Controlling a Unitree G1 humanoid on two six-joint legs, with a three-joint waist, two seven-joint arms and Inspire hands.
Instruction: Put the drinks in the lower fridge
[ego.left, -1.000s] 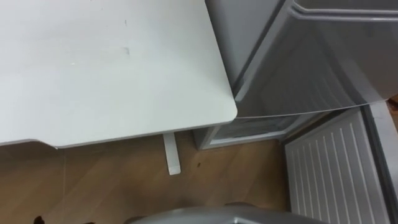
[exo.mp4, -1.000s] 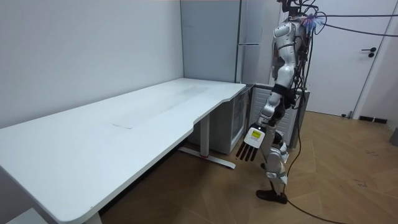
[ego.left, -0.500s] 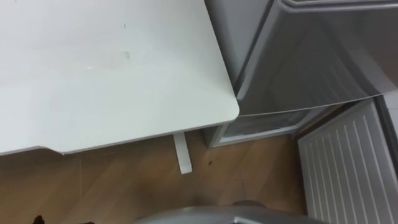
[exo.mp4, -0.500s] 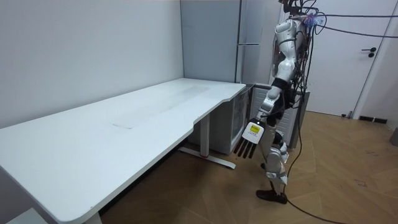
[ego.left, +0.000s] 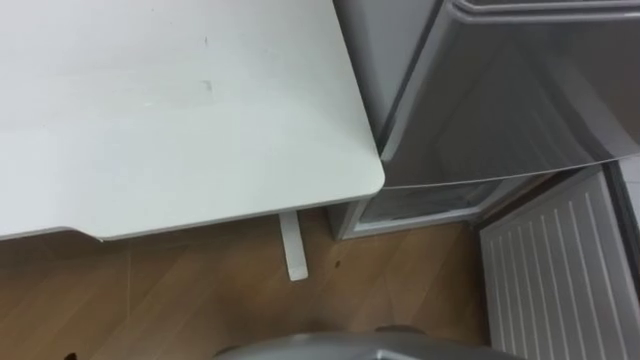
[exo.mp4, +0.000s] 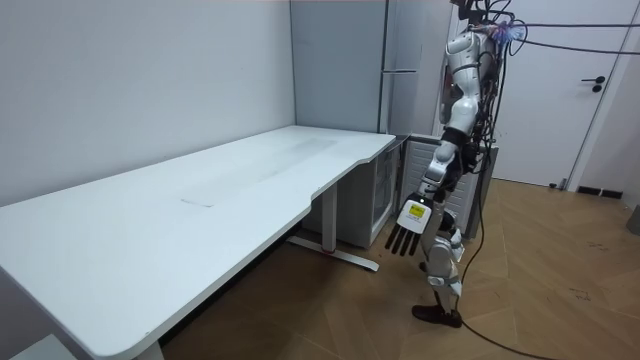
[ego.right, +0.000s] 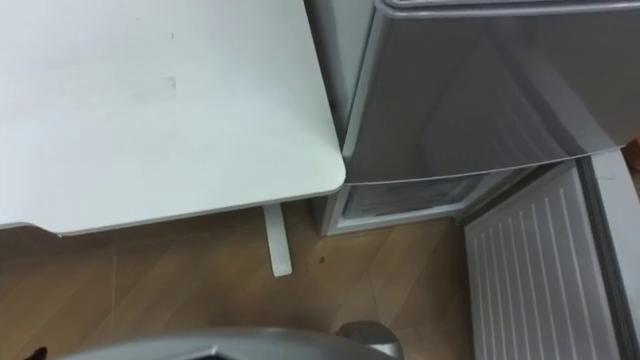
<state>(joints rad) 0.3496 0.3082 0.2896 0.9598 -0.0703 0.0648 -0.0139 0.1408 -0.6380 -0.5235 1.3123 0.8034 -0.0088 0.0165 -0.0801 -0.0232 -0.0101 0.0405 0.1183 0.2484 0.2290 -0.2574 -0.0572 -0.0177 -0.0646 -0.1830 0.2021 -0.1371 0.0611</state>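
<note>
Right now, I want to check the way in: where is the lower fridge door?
The lower fridge door stands open at the left eye view's lower right, beside the lower compartment and right of the corner of the white desk.

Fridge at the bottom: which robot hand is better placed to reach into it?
Right, probably. The open lower fridge and its door lie on the robot's right, the table on its left. The left hand hangs open and empty by the table.
</note>
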